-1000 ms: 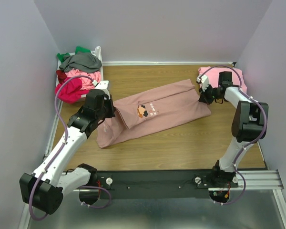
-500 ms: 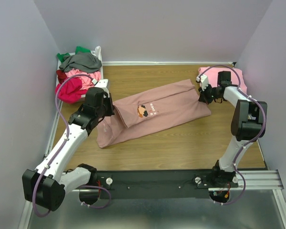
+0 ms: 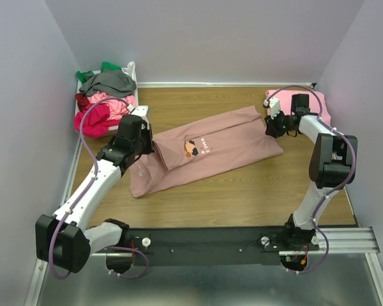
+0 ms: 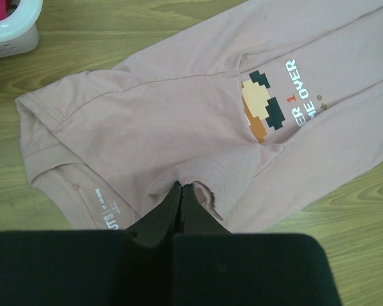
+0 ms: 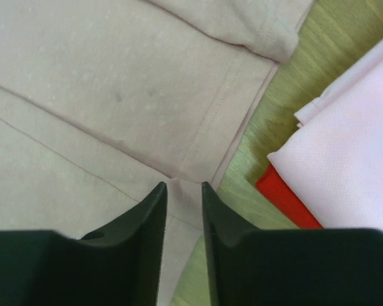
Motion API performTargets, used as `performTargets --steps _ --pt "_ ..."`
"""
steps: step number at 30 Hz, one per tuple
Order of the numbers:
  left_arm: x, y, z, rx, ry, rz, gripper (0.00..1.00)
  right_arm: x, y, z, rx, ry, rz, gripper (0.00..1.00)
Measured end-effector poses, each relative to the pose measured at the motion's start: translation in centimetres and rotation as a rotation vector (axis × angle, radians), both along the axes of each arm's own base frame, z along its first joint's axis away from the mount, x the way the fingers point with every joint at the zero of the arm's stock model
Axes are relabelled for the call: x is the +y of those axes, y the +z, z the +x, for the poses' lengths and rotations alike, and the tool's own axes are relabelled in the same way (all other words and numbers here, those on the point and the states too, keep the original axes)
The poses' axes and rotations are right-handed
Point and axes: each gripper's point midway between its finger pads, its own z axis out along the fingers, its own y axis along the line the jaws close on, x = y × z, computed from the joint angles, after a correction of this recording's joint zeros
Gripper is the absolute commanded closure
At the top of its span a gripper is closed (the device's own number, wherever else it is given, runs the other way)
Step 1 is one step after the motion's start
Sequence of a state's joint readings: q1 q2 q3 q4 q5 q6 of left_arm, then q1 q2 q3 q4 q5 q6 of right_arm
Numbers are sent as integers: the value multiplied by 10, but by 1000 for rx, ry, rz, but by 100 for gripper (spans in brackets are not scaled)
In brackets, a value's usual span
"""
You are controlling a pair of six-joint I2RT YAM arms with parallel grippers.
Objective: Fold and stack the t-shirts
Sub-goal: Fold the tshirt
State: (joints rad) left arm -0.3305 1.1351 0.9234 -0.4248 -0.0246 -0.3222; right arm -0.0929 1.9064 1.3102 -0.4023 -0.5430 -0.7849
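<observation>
The dusty-pink t-shirt (image 3: pixel 217 150) with the pixel-art print lies folded lengthwise, slanting across the wooden table. It fills the left wrist view (image 4: pixel 179 115) and the right wrist view (image 5: pixel 115 95). My left gripper (image 3: pixel 148 152) is at its collar end, jaws shut and pinching a puckered fold of the cloth (image 4: pixel 180 186). My right gripper (image 3: pixel 271 127) is at the hem end, its jaws a little apart over the flat hem corner (image 5: pixel 184 185). A folded pale-pink t-shirt (image 3: pixel 319 105) lies on a red one (image 5: pixel 287 197) just right of that gripper.
A white basket (image 3: pixel 133 70) at the back left holds a heap of grey (image 3: pixel 108 81), green (image 3: pixel 89 73) and bright pink (image 3: pixel 99 118) t-shirts; its corner shows in the left wrist view (image 4: pixel 13 35). Lilac walls close in on three sides.
My left arm has shifted slightly toward the back while its gripper stays on the shirt. The right gripper has edged slightly away from me at the hem. The shirt has barely moved.
</observation>
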Motion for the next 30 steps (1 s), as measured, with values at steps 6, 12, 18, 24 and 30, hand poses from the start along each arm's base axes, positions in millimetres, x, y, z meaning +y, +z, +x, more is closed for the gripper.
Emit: performTargets --steps 6,12,18,24,30 --pt "0 -5 6 3 -3 11 100 0 24 3 -36 -65 28 42" --pt "-1 -15 10 27 -8 26 100 25 78 -32 -129 -20 150 34" --pt "-4 -9 18 16 -16 15 100 59 102 -83 -148 100 306 34" --pt "-8 -8 28 16 -26 11 100 71 95 -100 -108 142 371 34" --pt "-13 -11 38 22 -41 18 100 79 94 -109 -90 178 420 33"
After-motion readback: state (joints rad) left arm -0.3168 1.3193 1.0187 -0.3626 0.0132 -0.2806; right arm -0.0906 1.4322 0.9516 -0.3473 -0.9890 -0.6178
